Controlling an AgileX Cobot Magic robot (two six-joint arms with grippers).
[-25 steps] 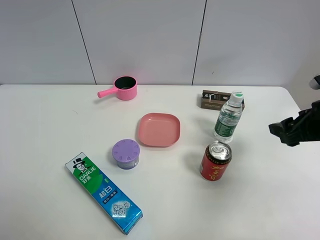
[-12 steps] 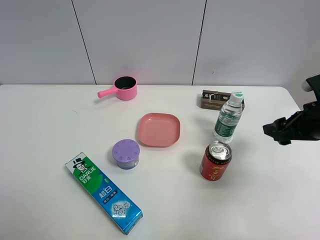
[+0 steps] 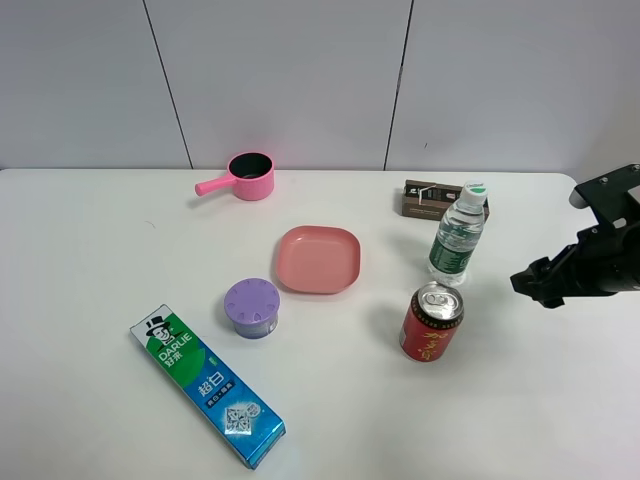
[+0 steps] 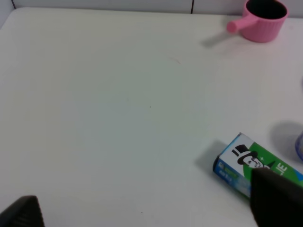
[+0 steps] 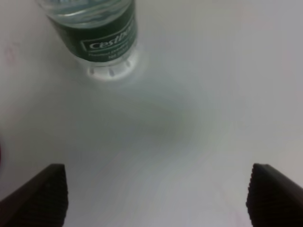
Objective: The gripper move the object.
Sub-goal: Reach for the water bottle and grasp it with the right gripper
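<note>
Approach before the grasp. The right gripper [image 3: 530, 284] hangs over the right side of the tabletop [image 3: 110, 250], its jaws spread wide and holding nothing. In the right wrist view its two fingertips [image 5: 47, 194] frame only bare surface. The water bottle [image 3: 458, 235] stands upright to the left of this gripper, apart from it and not yet between the jaws. A red can [image 3: 432, 322] stands just on the near side of the bottle, and a dark box [image 3: 430, 198] lies just behind it on the far side. To do the step well, the gripper should probably travel leftward with its jaws kept wide and centred on the green label band rather than the cap. It should pass on the far side of the can and close only when a finger flanks each side. A light, tall bottle is likely to tip if one finger touches first. The left gripper [image 4: 149, 210], seen only in the left wrist view, is likewise open and empty, near the toothpaste box [image 4: 246, 163].
</note>
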